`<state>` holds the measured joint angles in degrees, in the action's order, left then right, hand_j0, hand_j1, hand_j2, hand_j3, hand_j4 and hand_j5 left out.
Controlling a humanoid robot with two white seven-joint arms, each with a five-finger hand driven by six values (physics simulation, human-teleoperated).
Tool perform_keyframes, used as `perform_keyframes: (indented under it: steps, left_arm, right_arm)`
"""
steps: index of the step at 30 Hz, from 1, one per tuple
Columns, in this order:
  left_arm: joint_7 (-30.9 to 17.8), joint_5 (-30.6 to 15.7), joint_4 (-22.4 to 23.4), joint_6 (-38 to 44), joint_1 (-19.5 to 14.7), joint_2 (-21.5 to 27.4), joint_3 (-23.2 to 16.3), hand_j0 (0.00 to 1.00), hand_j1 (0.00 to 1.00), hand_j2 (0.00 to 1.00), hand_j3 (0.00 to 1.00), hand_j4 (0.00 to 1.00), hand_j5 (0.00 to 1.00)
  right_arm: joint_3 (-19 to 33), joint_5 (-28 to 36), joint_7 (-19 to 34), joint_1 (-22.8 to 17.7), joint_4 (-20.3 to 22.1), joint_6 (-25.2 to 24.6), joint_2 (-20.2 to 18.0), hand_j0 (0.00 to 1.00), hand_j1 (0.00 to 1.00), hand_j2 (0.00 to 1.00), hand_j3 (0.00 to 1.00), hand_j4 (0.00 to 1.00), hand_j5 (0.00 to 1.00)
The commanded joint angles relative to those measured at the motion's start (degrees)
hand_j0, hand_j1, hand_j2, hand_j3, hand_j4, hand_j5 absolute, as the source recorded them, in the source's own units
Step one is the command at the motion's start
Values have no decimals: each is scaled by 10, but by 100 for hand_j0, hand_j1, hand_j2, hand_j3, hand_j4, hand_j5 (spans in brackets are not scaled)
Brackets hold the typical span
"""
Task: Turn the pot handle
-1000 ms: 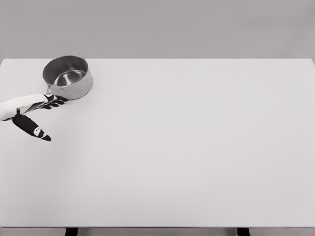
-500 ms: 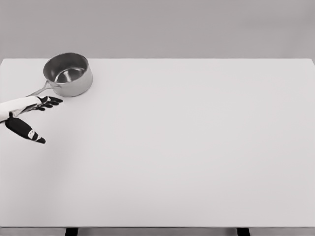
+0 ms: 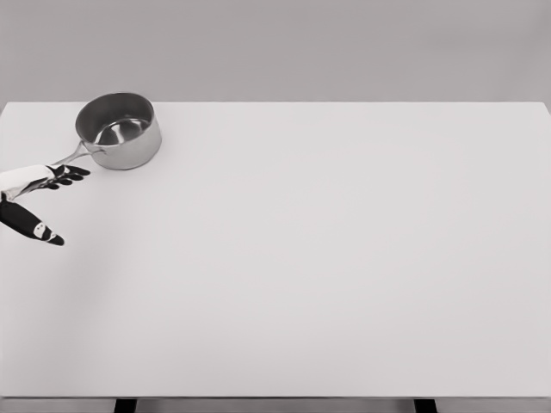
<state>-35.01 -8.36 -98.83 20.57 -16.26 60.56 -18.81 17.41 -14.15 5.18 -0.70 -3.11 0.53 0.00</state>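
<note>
A steel pot [image 3: 119,131] stands upright on the white table [image 3: 327,258] at the far left. Its thin handle [image 3: 72,156] points down-left toward the table's left edge. My left hand [image 3: 45,200] comes in from the left edge, just below the handle's end. Its black fingers [image 3: 67,175] are spread and hold nothing, with the thumb [image 3: 34,228] pointing down-right. The fingertips sit just below the handle's root; whether they touch it I cannot tell. The right arm is out of view.
The table's far edge runs just behind the pot. Two dark table legs [image 3: 126,405] show at the bottom edge.
My left hand has drawn back to the left, away from the pot. The handle, partly covered before, now shows, and the pot has shifted slightly.
</note>
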Motion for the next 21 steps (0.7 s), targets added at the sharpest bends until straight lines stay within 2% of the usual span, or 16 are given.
perform_keyframes:
  steps: [1,3,21]
  left_arm:
    - [0,2,11,-2,0,0,-1,100,100,100,100,100,100]
    - [0,23,17,-3,-1,-5,-1,100,100,100,100,100,100]
    - [0,50,66,-6,-10,-20,0,100,100,100,100,100,100]
  right_arm:
    - [0,0,0,0,0,0,0,100,100,100,100,100,100]
    - [0,0,0,0,0,0,0,100,100,100,100,100,100]
    - [0,0,0,0,-1,0,0,100,100,100,100,100,100]
